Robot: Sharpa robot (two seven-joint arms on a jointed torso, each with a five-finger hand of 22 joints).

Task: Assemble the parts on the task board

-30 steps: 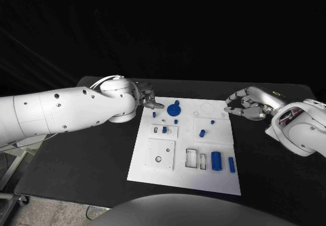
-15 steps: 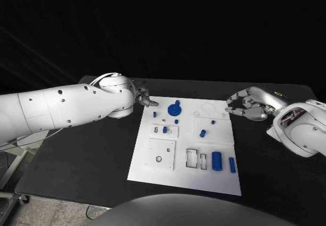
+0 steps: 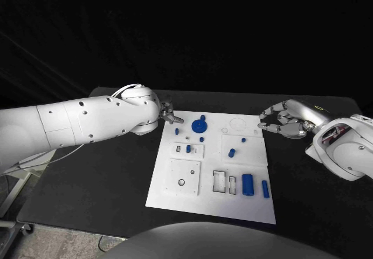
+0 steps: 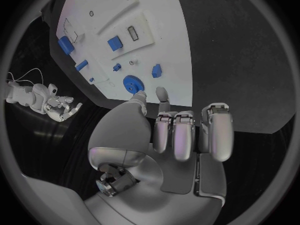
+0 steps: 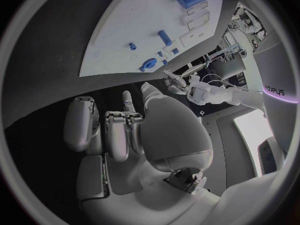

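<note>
The white task board [image 3: 209, 167] lies in the middle of the black table. A blue gear [image 3: 200, 126] stands near its far edge, with small blue pegs [image 3: 232, 152] around the middle and a large blue cylinder [image 3: 248, 184] near the front right. My left hand [image 3: 167, 115] hovers just off the far left corner, its fingers apart and holding nothing; the left wrist view has this hand [image 4: 172, 135] pointing toward the gear [image 4: 132, 83]. My right hand [image 3: 282, 121] hovers beside the far right corner, fingers curved and apart, with nothing in them [image 5: 134, 130].
A shorter blue cylinder [image 3: 265, 189] lies by the board's right edge next to the large one. Rectangular slots [image 3: 220, 181] and a raised square plate [image 3: 183, 176] sit at the board's front. Black tabletop [image 3: 93, 178] spreads on both sides.
My left arm has shifted a little, and its hand has come down slightly near the board's far left corner. The right hand and the parts have stayed put.
</note>
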